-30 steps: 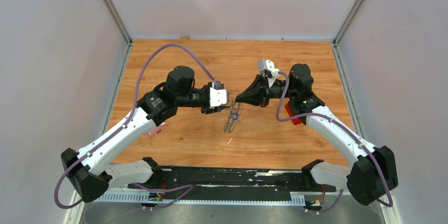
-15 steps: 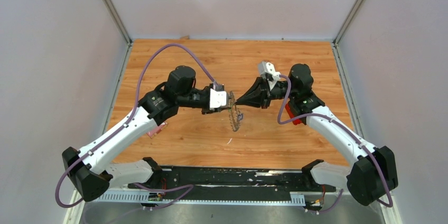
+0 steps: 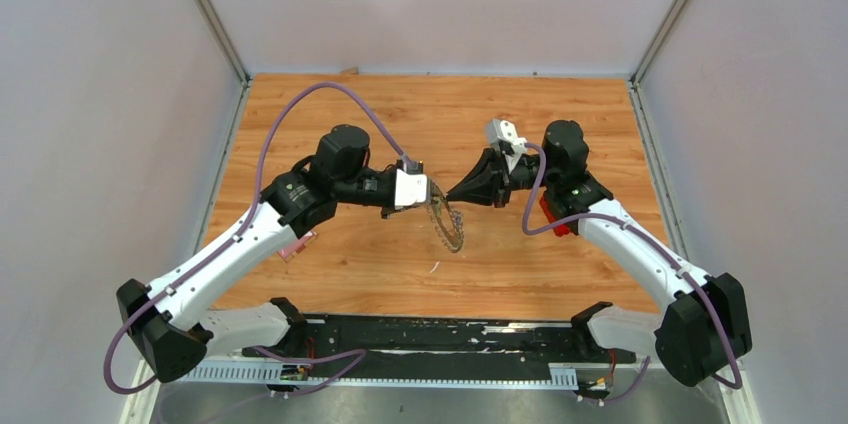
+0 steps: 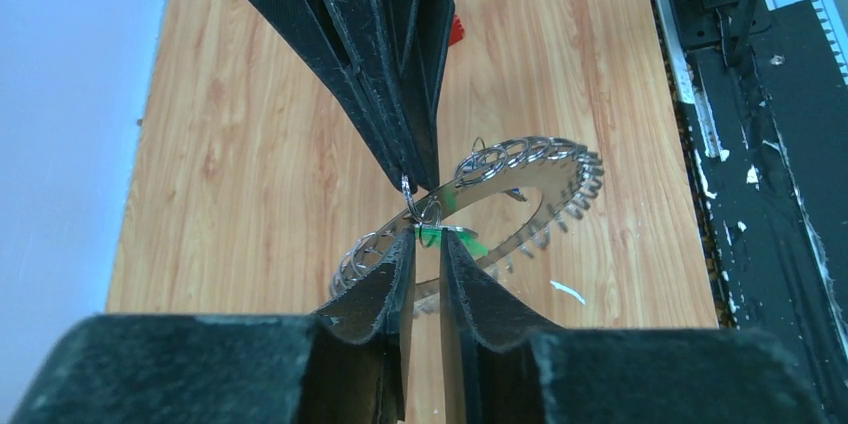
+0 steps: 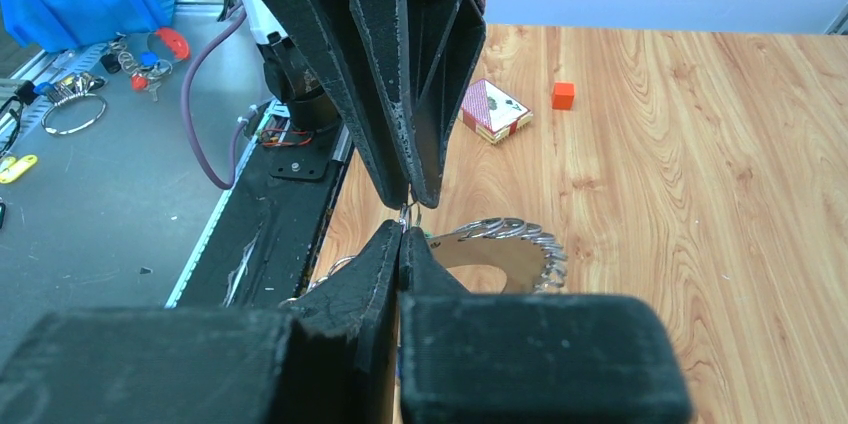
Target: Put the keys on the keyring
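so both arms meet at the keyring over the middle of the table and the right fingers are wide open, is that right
Not quite. The right fingers are shut, not wide open: their tips are pressed together at the rim of the keyring, as the right wrist view shows. The rest stands as you said.
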Controlling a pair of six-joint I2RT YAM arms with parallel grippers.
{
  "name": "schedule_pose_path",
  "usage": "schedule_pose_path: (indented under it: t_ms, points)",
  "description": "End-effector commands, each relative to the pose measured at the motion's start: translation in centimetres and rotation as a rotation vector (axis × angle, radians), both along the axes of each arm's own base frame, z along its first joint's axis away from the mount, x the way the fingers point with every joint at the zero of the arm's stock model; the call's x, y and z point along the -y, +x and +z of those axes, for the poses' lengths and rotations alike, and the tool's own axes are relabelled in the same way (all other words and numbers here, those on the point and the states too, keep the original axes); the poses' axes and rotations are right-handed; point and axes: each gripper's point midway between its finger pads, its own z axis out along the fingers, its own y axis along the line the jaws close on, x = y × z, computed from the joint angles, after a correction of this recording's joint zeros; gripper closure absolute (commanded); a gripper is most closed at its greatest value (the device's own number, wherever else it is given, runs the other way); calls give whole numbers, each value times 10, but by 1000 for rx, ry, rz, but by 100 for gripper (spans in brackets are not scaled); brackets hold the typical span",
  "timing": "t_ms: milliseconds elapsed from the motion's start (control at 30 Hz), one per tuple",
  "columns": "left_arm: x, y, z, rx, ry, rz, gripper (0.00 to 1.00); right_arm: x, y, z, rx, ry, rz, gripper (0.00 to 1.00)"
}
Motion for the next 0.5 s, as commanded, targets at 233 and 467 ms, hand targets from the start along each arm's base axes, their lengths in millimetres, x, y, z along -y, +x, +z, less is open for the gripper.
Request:
schedule_pose_path:
  t_ms: [233, 467]
  points:
    - [4, 0, 11, -15, -15, -16, 94, 1, 2, 17, 78, 30, -3, 100]
    - [6, 2, 7, -33, -5, -9, 100, 2, 1, 19, 80, 36, -4, 100]
